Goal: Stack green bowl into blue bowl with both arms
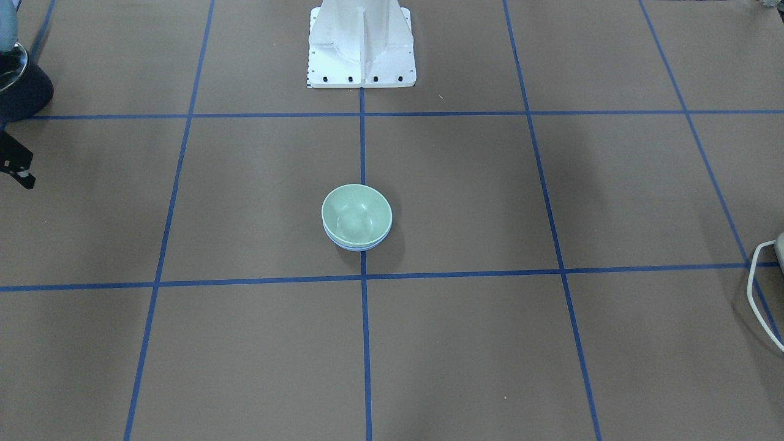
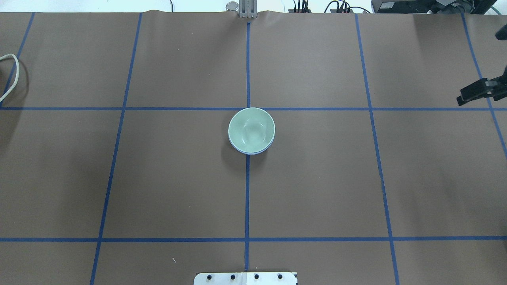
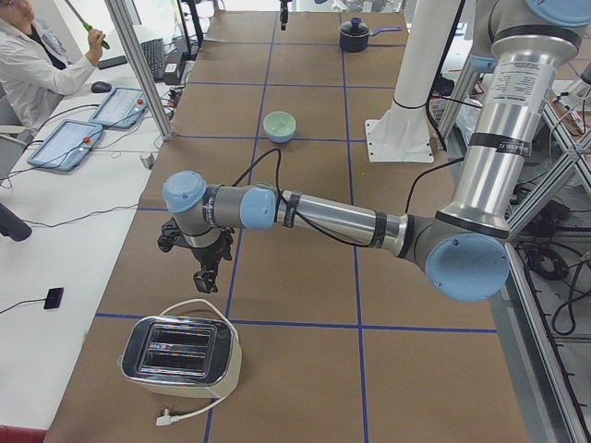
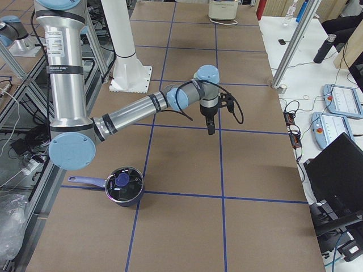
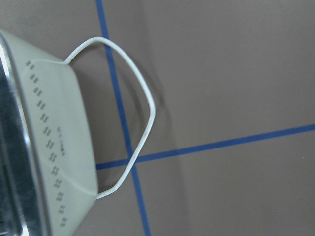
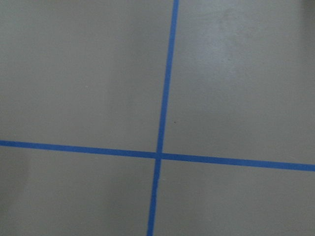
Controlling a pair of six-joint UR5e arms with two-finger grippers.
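Note:
The green bowl (image 1: 356, 214) sits nested inside the blue bowl (image 1: 359, 247) at the middle of the table, and only the blue bowl's lower rim shows. The stack also shows in the overhead view (image 2: 251, 128) with the blue rim (image 2: 249, 152) below it. My right gripper (image 2: 465, 97) hangs at the table's right edge, far from the bowls, empty, its fingers wide apart. My left gripper (image 3: 205, 279) shows only in the exterior left view, above the toaster end of the table, and I cannot tell whether it is open or shut.
A silver toaster (image 3: 180, 349) with a white cable (image 2: 10, 79) stands at the robot's left end of the table. A dark pot (image 4: 123, 186) with a lid stands at the right end. The white pedestal base (image 1: 361, 49) is behind the bowls.

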